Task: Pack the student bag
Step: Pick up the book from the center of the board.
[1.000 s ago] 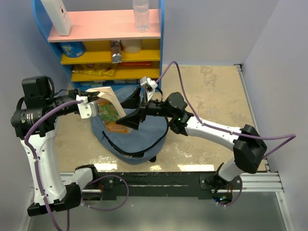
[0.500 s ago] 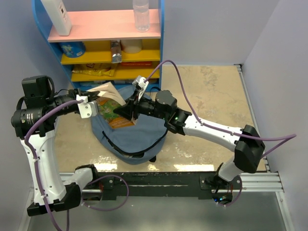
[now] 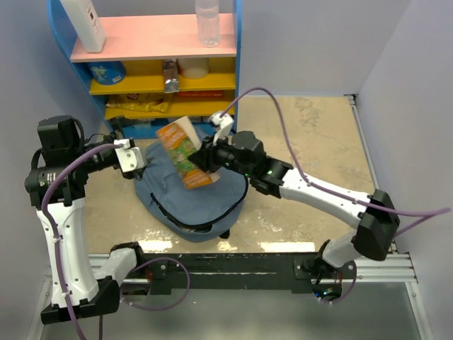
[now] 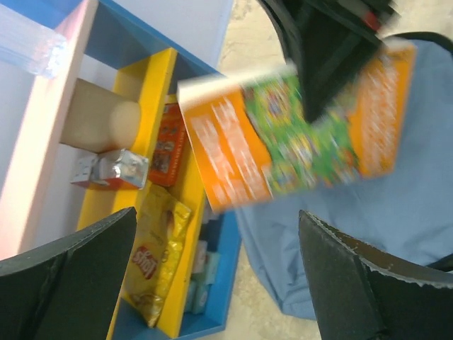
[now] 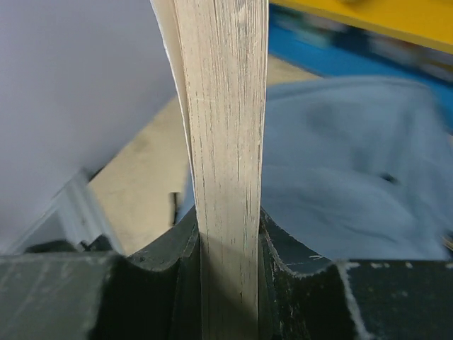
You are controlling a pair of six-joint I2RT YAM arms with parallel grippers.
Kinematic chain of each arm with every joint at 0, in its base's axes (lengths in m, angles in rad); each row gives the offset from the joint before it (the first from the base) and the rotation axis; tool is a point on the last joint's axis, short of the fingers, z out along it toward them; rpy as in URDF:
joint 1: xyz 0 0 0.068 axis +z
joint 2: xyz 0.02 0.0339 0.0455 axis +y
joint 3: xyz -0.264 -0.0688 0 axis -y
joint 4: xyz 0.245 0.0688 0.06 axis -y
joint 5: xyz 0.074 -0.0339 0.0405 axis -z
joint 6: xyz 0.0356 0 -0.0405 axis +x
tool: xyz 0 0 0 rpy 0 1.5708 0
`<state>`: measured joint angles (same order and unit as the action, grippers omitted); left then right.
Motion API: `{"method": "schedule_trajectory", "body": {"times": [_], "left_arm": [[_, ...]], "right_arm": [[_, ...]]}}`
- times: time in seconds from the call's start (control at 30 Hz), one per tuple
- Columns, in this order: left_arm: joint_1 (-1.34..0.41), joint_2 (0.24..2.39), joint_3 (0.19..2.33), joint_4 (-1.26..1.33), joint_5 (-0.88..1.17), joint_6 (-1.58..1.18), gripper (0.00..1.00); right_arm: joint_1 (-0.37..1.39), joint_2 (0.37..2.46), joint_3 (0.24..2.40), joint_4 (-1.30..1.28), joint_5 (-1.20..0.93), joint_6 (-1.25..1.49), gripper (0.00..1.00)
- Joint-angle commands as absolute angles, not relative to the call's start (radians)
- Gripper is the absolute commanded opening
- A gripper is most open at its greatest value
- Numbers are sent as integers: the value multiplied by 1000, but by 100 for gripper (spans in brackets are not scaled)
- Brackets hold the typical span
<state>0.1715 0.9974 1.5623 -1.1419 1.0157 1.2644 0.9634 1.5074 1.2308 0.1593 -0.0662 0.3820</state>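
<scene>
The student bag (image 3: 190, 204) lies as a slate-blue mound in the middle of the table, its black zipper curving along the near side. Above its far edge hangs an orange-and-green book (image 3: 182, 150), tilted, with my right gripper (image 3: 205, 160) shut on it. In the right wrist view the book's page edge (image 5: 226, 134) stands upright, pinched between the jaws of the right gripper (image 5: 230, 273), with the bag (image 5: 354, 163) behind. My left gripper (image 3: 143, 161) stands open just left of the book, empty. The left wrist view shows the book (image 4: 297, 134) ahead of the left gripper (image 4: 219, 283), over the bag (image 4: 403, 212).
A blue shelf unit (image 3: 237, 64) with pink and yellow boards stands behind the bag, holding a bottle (image 3: 207, 21), a white container (image 3: 83, 23), a yellow snack bag (image 4: 152, 262) and small packets. Grey walls close in left and right.
My left gripper opened and let go of the book. The right gripper shut on the book and swung it down and to the right over the bag.
</scene>
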Motion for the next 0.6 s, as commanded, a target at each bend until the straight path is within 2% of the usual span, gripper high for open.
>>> {"method": "schedule_trajectory", "body": {"times": [0.0, 0.1, 0.17, 0.23, 0.27, 0.3, 0.4, 0.57], "left_arm": [[118, 1025, 1505, -1193, 1036, 1227, 100], [8, 1071, 1445, -1244, 965, 1201, 100], [-81, 1063, 1366, -1185, 907, 1140, 100], [-237, 1034, 1265, -1027, 835, 966, 100], [-300, 1031, 1238, -990, 757, 907, 100], [-422, 1040, 1215, -962, 727, 831, 100], [-617, 1089, 1172, -879, 654, 680, 100], [-718, 1112, 1118, -799, 592, 575, 100]], "right_arm": [[796, 1297, 1192, 13, 211, 486, 0], [773, 1165, 1146, -57, 354, 479, 0], [766, 1087, 1143, -139, 417, 488, 0], [765, 1040, 1143, -211, 488, 500, 0], [762, 1004, 1141, -238, 505, 517, 0], [762, 990, 1138, -261, 518, 525, 0], [762, 942, 1123, -350, 545, 552, 0], [762, 858, 1080, -405, 572, 584, 0]]}}
